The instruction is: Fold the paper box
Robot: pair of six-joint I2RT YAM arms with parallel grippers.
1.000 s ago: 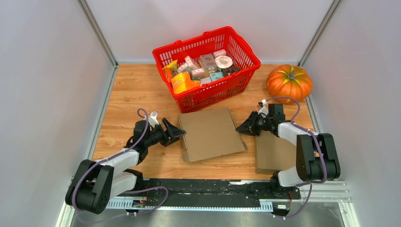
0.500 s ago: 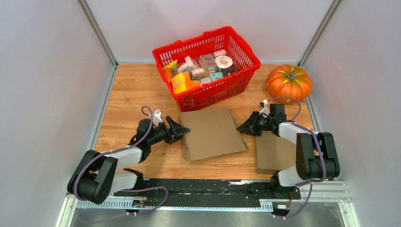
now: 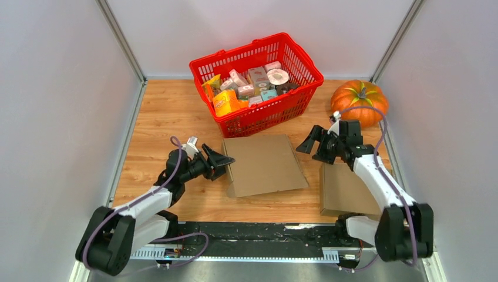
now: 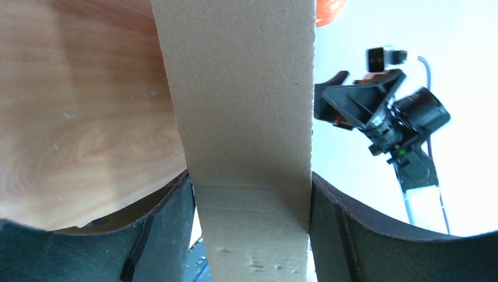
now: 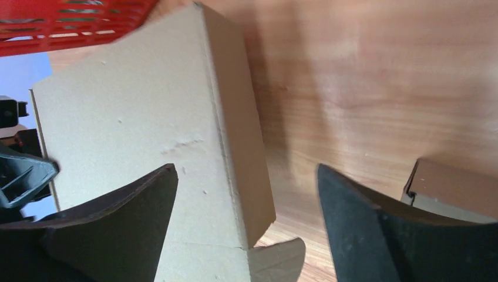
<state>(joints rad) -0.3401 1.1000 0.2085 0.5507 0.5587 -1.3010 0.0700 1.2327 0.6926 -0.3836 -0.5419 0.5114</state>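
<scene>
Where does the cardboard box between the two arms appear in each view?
Top: box at centre, near side of the red basket.
Left wrist: box runs up the middle, between the jaws.
Right wrist: box in the left half.
Shared: wooden table, beside the box in all three.

Matt brown cardboard box [image 3: 264, 164] on smooth wood-grain table [image 3: 170, 111]

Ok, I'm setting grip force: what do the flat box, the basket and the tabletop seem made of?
The flat box: brown cardboard, matte, with fold creases and small dents. The basket: probably moulded plastic, glossy red, with open lattice walls. The tabletop: wood-grain surface with a slight sheen; solid wood or laminate, cannot tell.
</scene>
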